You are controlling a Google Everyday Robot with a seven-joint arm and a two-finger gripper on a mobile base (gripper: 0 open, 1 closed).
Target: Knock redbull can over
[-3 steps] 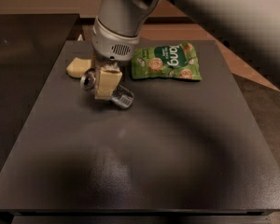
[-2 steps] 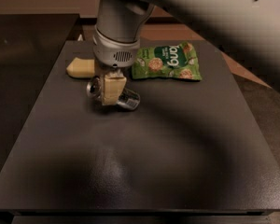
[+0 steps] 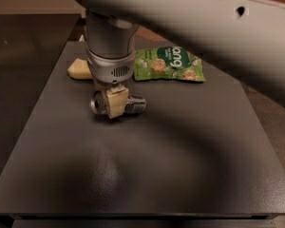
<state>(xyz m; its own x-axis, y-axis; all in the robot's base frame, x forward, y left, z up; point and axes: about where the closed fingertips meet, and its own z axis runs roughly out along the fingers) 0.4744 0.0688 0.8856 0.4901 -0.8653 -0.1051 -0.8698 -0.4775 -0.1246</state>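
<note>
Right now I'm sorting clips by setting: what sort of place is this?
Likely a lab or office test bench, though little of the room shows: a dark table holding a can on its side at the gripper, a sponge and a snack bag.

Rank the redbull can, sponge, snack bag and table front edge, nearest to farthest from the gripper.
1. redbull can: lying on its side right at the gripper, mid-table.
2. sponge, behind-left, and snack bag, behind-right: too close to call.
3. table front edge: farthest, toward the camera.
</note>
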